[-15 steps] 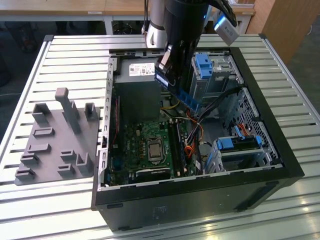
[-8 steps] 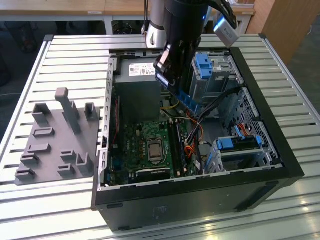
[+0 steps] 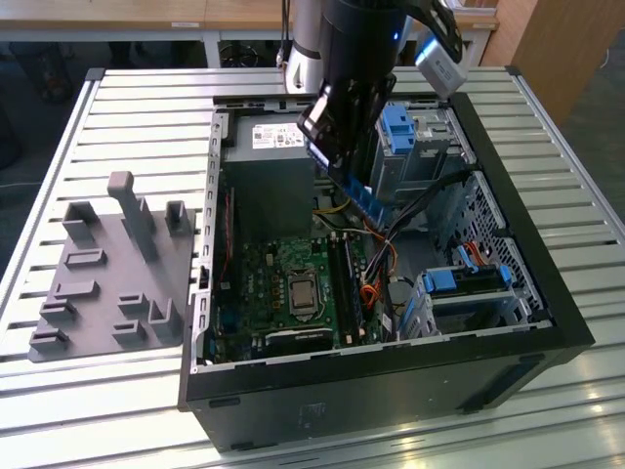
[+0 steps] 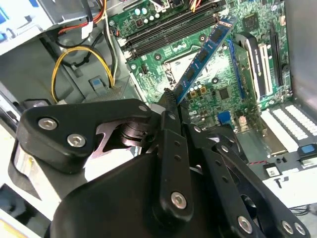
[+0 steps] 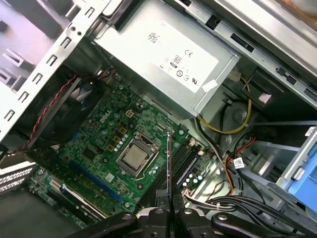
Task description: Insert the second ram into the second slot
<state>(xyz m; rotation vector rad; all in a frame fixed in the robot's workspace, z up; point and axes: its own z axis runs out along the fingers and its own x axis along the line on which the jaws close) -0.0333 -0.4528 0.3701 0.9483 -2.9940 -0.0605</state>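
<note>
Found a slatted metal table [image 3: 127,107] and, on it, an open black computer case [image 3: 547,303] with the open side up. Saw a grey fixture plate [image 3: 98,283] with upright pegs just beside the case, at the exterior view's left. Noted the arm [image 3: 356,39] hanging over the case from above.

Inside the case, saw a grey power supply [image 5: 168,64] next to the green motherboard [image 5: 94,148]. Also saw blue drive-bay latches [image 3: 400,127] at the far corner and yellow cables [image 4: 84,64] near the power supply.

Found the gripper [image 4: 168,101] above the motherboard and not touching it. Saw its fingers pressed narrowly on one end of the second ram [image 4: 203,54]. Saw this thin blue stick with dark chips held tilted in the air, the free end pointing down toward the board and apart from every slot. In the first wrist view, saw it edge-on as a thin line between the processor socket [image 5: 134,157] and the dark memory slots [image 5: 185,161], which lay just beside each other. Could not tell which slot was under the stick.
</note>
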